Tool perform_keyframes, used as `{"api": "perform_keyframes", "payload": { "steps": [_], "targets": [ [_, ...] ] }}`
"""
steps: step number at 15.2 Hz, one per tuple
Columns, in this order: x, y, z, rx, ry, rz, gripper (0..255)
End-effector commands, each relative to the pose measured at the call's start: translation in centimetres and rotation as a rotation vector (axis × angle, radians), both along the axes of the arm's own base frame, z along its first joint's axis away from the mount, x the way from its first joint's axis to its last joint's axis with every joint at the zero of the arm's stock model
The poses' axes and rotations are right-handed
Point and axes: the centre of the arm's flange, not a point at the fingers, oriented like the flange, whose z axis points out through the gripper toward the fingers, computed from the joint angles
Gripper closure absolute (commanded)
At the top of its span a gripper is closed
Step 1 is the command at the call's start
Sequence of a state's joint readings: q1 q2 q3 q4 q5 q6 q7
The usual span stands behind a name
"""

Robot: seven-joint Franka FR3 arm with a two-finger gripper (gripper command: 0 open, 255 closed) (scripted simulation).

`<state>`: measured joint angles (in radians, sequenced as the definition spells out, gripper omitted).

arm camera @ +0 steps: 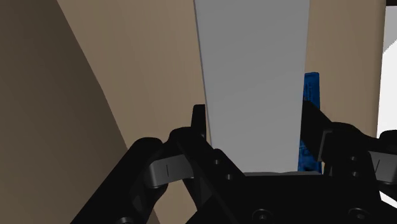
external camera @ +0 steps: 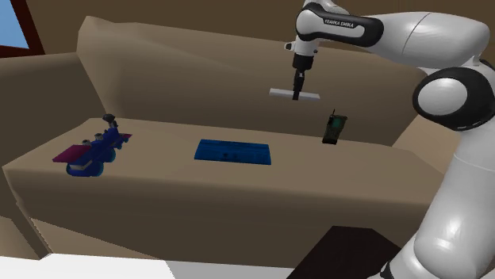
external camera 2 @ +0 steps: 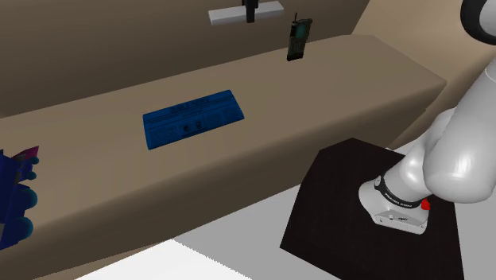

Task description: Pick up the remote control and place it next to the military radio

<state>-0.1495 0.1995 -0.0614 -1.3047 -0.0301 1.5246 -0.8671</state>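
My white arm [external camera: 420, 36] reaches over the far right part of the big tan couch [external camera: 159, 186]. On the seat lie a flat blue board [external camera: 234, 151] in the middle and a blue and purple toy [external camera: 94, 150] at the shoulder view's left end. My gripper [external camera: 298, 95] pinches the flat grey remote control [external camera: 279, 92] up in the air, above the seat, and the small dark military radio [external camera: 334, 128] stands near it, lower and to the shoulder view's right.
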Motion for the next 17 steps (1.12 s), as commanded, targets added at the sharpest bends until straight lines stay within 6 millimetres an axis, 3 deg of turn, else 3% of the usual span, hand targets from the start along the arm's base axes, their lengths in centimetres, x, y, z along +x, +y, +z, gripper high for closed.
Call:
{"api": "perform_keyframes", "payload": {
  "steps": [1,12,17],
  "targets": [
    [0.2,-2.6,0.1,0.000,-0.001,0.002,255],
    [1.1,-17.0,0.1,0.000,-0.001,0.002,255],
    [1.1,-17.0,-2.5,0.000,-0.001,0.002,255]
  ]
}}
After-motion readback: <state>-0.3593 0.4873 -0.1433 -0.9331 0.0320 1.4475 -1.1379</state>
